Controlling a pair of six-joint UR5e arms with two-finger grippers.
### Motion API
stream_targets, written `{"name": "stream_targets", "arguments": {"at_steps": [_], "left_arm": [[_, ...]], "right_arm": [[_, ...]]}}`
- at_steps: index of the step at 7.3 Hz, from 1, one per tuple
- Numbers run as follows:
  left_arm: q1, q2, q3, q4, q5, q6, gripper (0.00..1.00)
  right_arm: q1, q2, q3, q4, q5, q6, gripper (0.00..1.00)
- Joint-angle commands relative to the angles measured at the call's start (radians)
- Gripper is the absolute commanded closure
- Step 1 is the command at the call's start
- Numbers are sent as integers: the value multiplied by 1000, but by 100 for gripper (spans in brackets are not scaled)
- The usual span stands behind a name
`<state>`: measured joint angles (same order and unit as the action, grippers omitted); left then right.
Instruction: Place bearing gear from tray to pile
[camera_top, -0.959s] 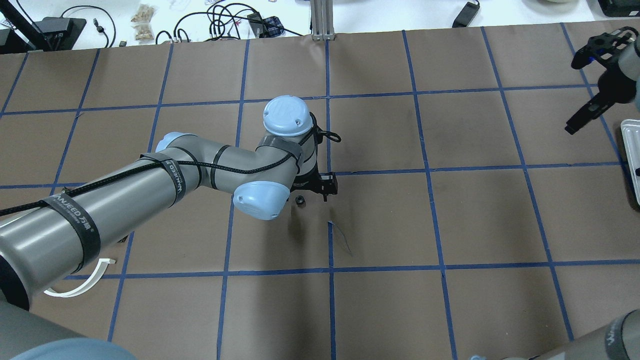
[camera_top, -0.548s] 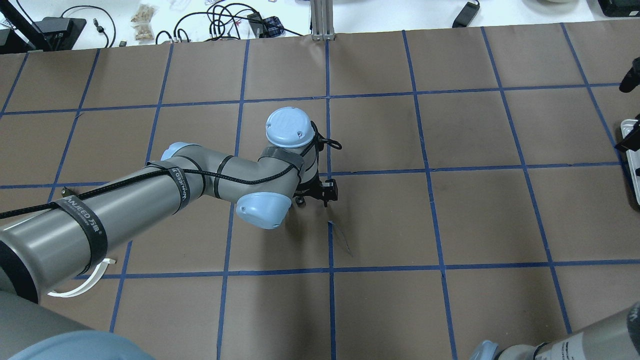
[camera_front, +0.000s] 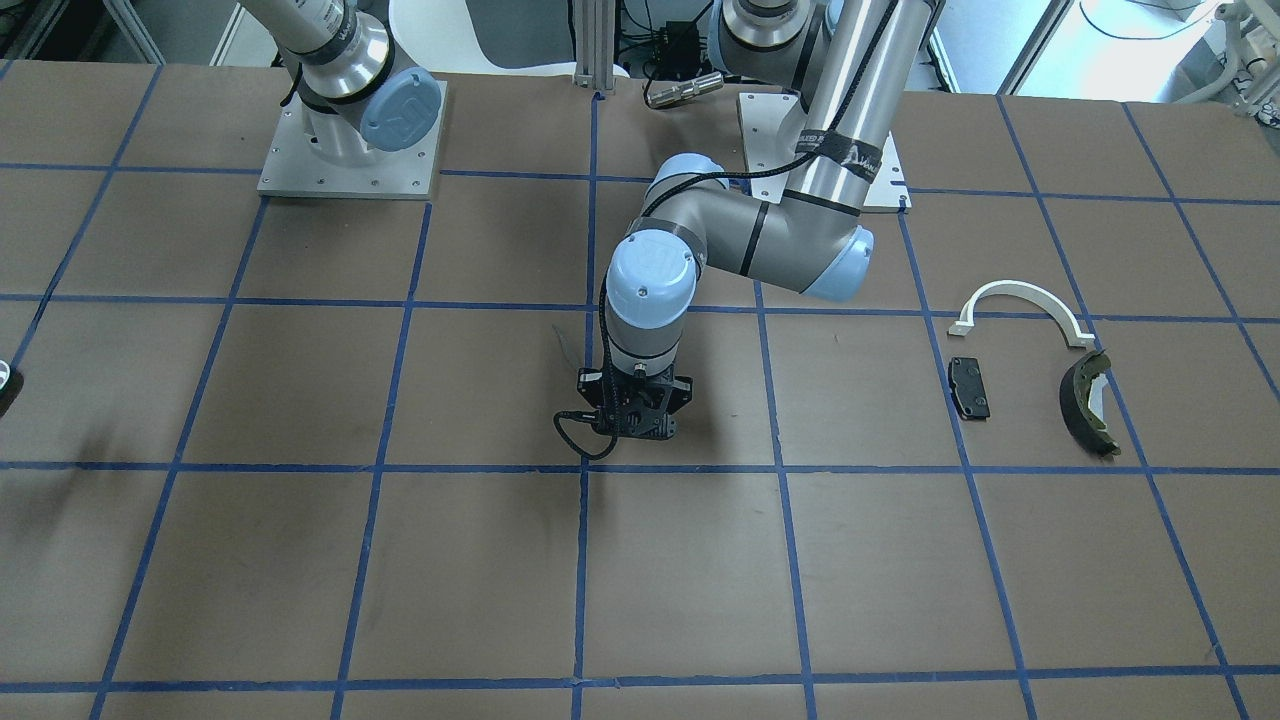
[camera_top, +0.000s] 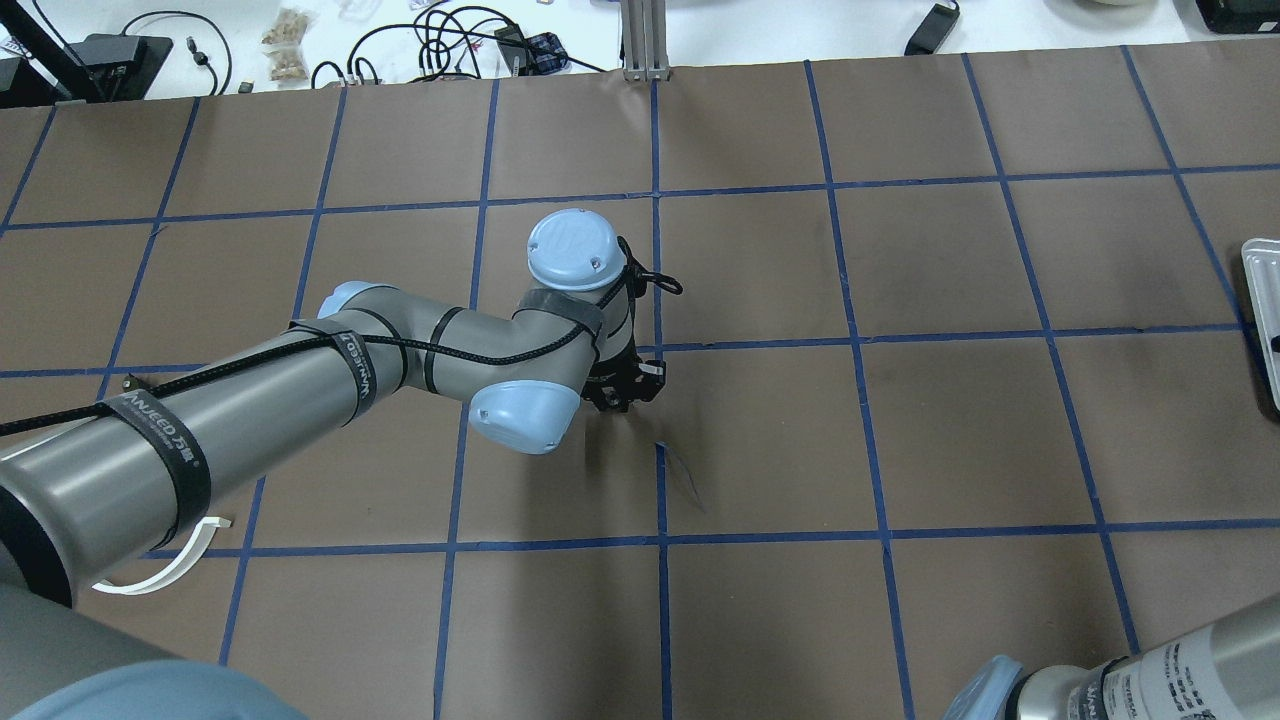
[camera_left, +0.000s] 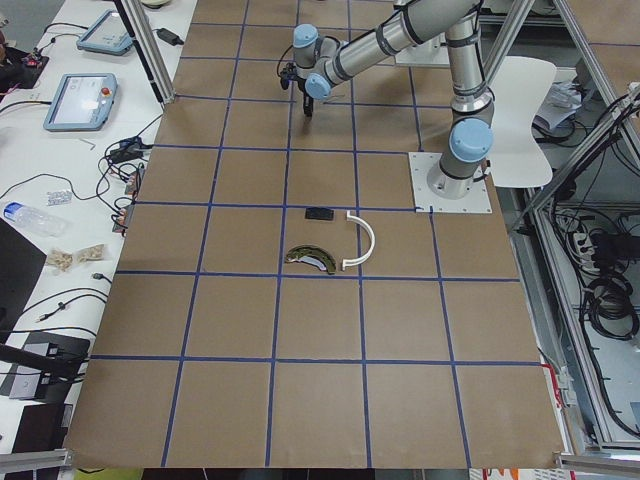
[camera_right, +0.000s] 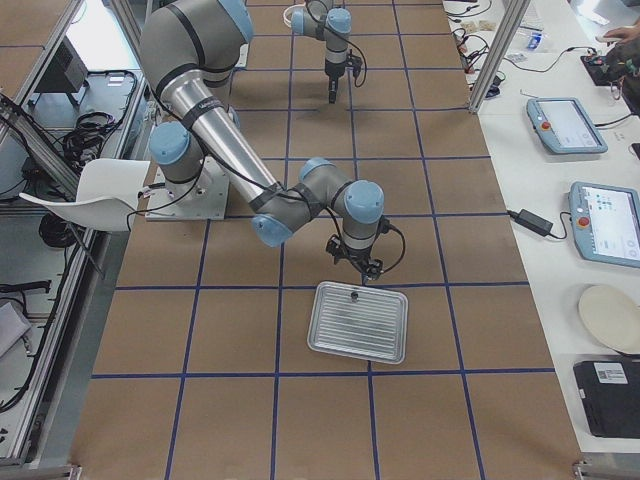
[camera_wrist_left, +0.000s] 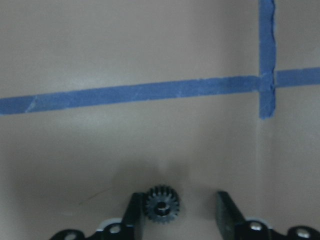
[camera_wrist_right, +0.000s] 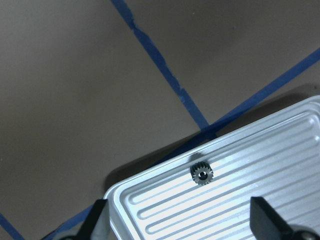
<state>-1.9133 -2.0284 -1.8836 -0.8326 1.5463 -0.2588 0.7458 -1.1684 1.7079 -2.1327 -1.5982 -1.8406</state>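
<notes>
Where blue tape (camera_front: 250, 299) grids brown table (camera_front: 280, 560), metal tray (camera_right: 375, 338), cables (camera_top: 455, 40), 2 tablets (camera_right: 566, 125)

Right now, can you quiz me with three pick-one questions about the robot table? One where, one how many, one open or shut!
1. Where is the gear under the right gripper? A on the tray; B in a box; C in a cup.
2. How many parts make the pile? A one; B three; C six.
3. The left gripper is: A open; B shut on a gear; C shut on nothing.
Answers: 1 A, it rests on the tray's ridges. 2 B, black pad, brake shoe, white arc. 3 A, jaws apart around a second gear.
</notes>
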Motion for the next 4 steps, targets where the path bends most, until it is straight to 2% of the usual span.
{"name": "stream_targets", "arguments": {"at_steps": [1, 2, 3, 4], "left_arm": [[7, 19, 3, 0, 1, 6, 100], [32, 49, 8, -13, 6, 76, 100], [63, 109, 0, -57, 5, 96, 100], [112, 173, -3, -154, 6, 146, 100]], "right_arm": [[-37, 68, -1, -50, 24, -135, 0], [-37, 88, -4, -79, 67, -161, 0], [-37, 98, -4, -79, 73, -158, 0], [-37, 107, -4, -81, 78, -154, 0]]}}
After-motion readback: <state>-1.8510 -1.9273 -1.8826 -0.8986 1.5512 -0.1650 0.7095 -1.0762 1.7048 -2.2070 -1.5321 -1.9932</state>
